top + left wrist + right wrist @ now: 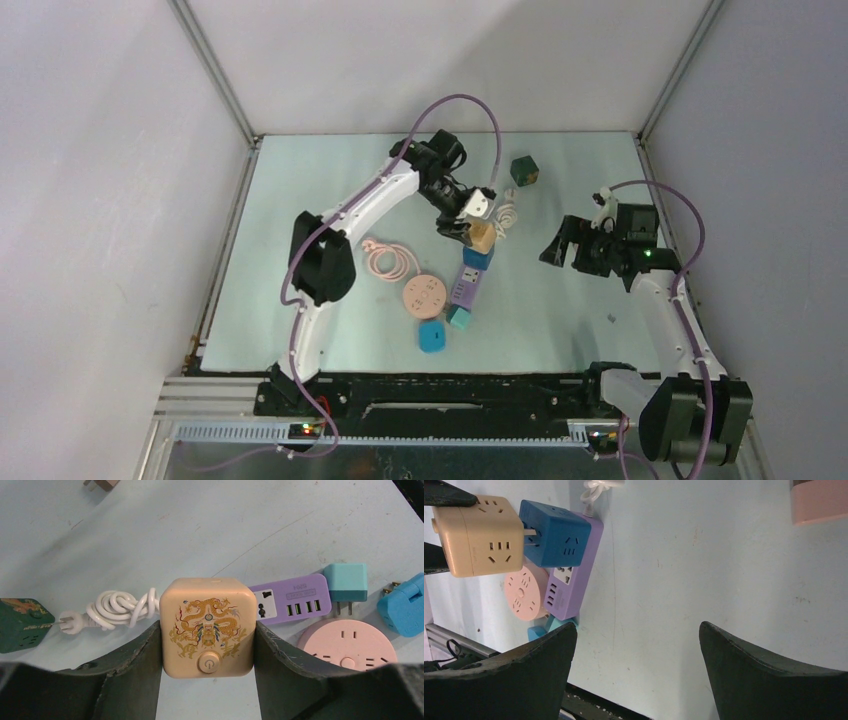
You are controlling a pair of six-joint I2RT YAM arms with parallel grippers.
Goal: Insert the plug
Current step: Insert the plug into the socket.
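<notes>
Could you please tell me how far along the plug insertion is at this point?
Done: the left gripper has the beige cube socket clamped between its fingers. In hand: its prongs point at the blue cube on the purple strip, with bare metal visible between the two cubes. Left: push it fully home, then release. The right gripper is open and holds nothing.

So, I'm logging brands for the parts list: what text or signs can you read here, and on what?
Power symbol, no words: button of the beige cube.
Small print above the USB ports on the purple strip: too blurred to read.
Gold print on the green cube: too blurred to read.
</notes>
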